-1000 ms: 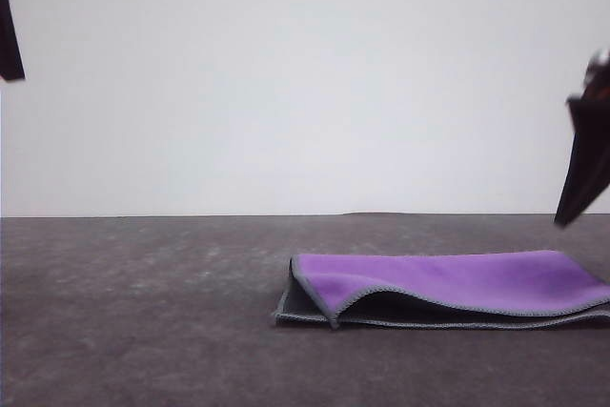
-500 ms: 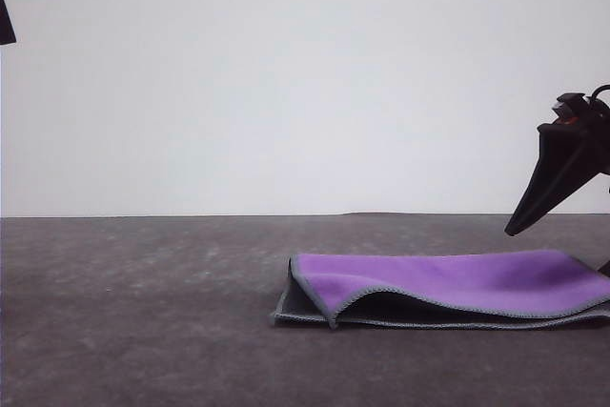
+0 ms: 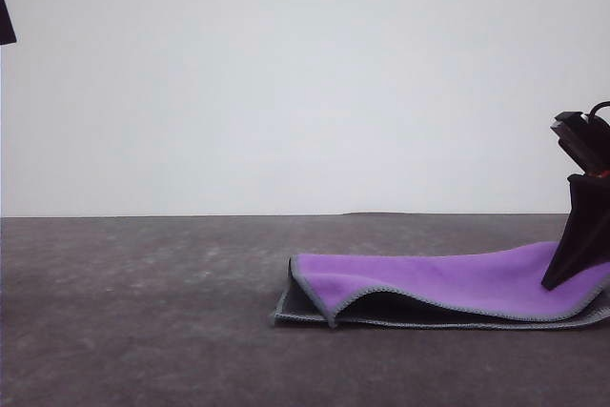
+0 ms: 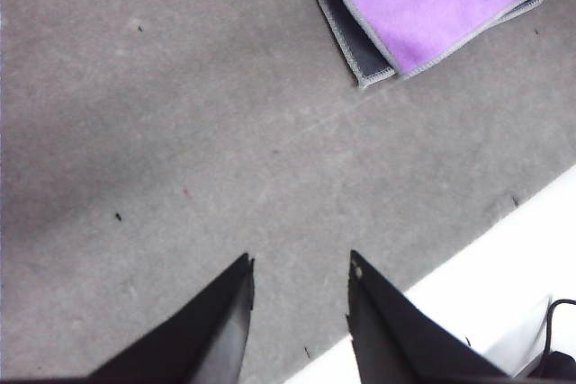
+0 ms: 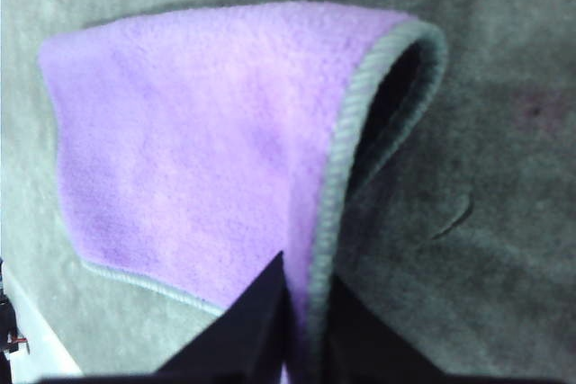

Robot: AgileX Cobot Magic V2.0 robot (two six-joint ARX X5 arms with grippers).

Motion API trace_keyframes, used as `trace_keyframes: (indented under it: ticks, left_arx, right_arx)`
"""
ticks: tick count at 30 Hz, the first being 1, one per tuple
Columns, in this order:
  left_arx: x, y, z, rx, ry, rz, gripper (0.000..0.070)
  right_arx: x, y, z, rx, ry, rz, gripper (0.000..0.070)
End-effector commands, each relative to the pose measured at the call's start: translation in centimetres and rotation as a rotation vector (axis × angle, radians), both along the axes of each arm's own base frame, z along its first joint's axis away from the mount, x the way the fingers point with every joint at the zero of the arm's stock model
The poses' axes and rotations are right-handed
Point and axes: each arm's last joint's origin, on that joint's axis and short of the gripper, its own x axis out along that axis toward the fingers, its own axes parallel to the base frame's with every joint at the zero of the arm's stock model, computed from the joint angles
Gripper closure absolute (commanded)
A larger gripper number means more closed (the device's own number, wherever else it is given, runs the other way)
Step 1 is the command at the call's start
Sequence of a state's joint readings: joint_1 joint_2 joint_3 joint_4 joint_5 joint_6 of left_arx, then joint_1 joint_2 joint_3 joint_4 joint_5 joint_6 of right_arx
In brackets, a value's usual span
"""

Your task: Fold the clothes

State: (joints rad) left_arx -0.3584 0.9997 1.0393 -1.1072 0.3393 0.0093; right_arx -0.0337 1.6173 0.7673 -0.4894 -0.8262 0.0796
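My right gripper (image 5: 304,334) — has dropped from above onto the cloth's (image 3: 438,283) right end, fingers pinched shut on the purple top layer, now slightly raised. Second fold likely beginning. Cloth: folded once, right of centre on the grey table (image 3: 143,312). My left gripper (image 4: 297,312) — parted, idle. White wall (image 3: 286,83) behind.

No legible text or markings.
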Motion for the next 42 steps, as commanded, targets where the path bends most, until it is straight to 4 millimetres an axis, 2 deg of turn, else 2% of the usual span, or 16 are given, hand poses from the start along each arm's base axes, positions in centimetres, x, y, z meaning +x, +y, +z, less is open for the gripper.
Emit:
trace_keyframes:
  ticks: [1,7,13,20,25,32,34,38,42]
  left_arx:
    - [0.2,-0.1,0.1,-0.004,-0.002,-0.004,0.0503]
    - [0.2,-0.2,0.1,-0.005,-0.003,-0.003,0.0503]
    - [0.2,-0.2,0.1,-0.005,-0.004,-0.003,0.0503]
    - [0.2,-0.2,0.1,-0.004,-0.003,-0.003,0.0503]
    - [0.2,-0.2,0.1,-0.005,-0.004,-0.004,0.0503]
    - [0.2,-0.2,0.1,-0.005,-0.004,-0.004,0.0503]
    - [0.2,-0.2,0.1,-0.005,-0.004,-0.004,0.0503]
    - [0.2,-0.2,0.1,-0.005,-0.004,-0.004,0.0503]
    - [0.2,-0.2,0.1,-0.005,-0.004,-0.004,0.0503]
  right_arx:
    - [0.2,0.2,-0.2,0.027,-0.005,0.024,0.0696]
    - [0.4,2.1,0.2,0.122,-0.038,0.106,0.0696]
    - [0.7,5.6,0.5,0.152,-0.082,0.188,0.0695]
    - [1.3,9.5,1.4,0.177,-0.156,0.209,0.0696]
    - [1.1,10.8,1.6,0.163,-0.179,0.221,0.0695]
    - [0.9,11.6,1.6,0.171,-0.184,0.245,0.0693]
    - [0.8,11.7,1.7,0.177,-0.183,0.253,0.0646]
    - [0.7,12.0,1.7,0.209,-0.177,0.281,0.0438]
    - [0.6,12.1,1.8,0.225,-0.18,0.293,0.0337]
